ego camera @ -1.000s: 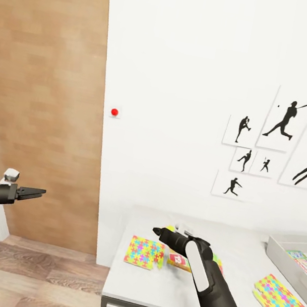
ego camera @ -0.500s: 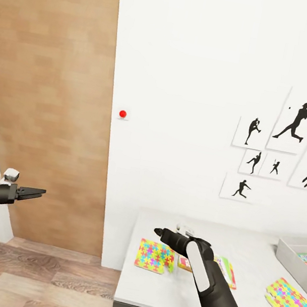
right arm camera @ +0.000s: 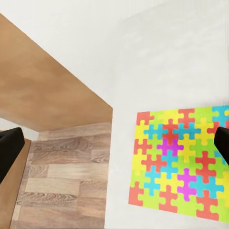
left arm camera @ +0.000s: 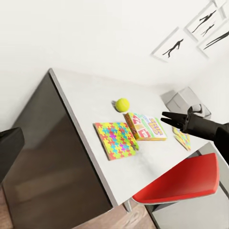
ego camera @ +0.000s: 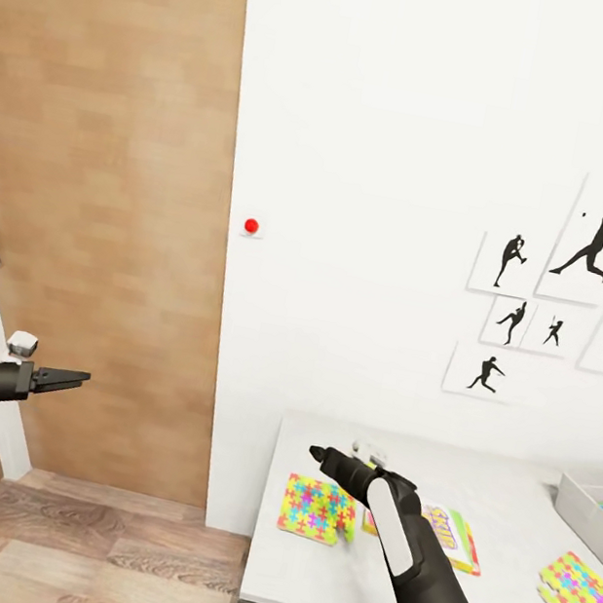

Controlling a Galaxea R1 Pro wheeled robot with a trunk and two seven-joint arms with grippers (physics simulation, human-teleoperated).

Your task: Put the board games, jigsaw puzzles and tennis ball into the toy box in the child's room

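Bright jigsaw puzzle (ego camera: 317, 509) lies on the desk (ego camera: 315, 561) under my right hand (ego camera: 318, 454), fingers spread apart, empty. Left hand (ego camera: 70, 379) likewise, off over the floor. Next: drop, pinch its edge.

"What lies on the white table (left arm camera: 71, 124) from my left wrist?"

"A tennis ball (left arm camera: 122, 103) toward the wall, a board game (left arm camera: 145, 126) just beside it, and a jigsaw puzzle (left arm camera: 116, 139) touching the game's near edge. A second jigsaw puzzle (left arm camera: 182, 139) shows partly behind my right gripper (left arm camera: 166, 117), which hovers above the table with its fingers apart."

"Anything further?"

"The grey toy box (left arm camera: 179, 98) sits at the far end, and a red chair (left arm camera: 183, 179) is tucked under the table's edge."
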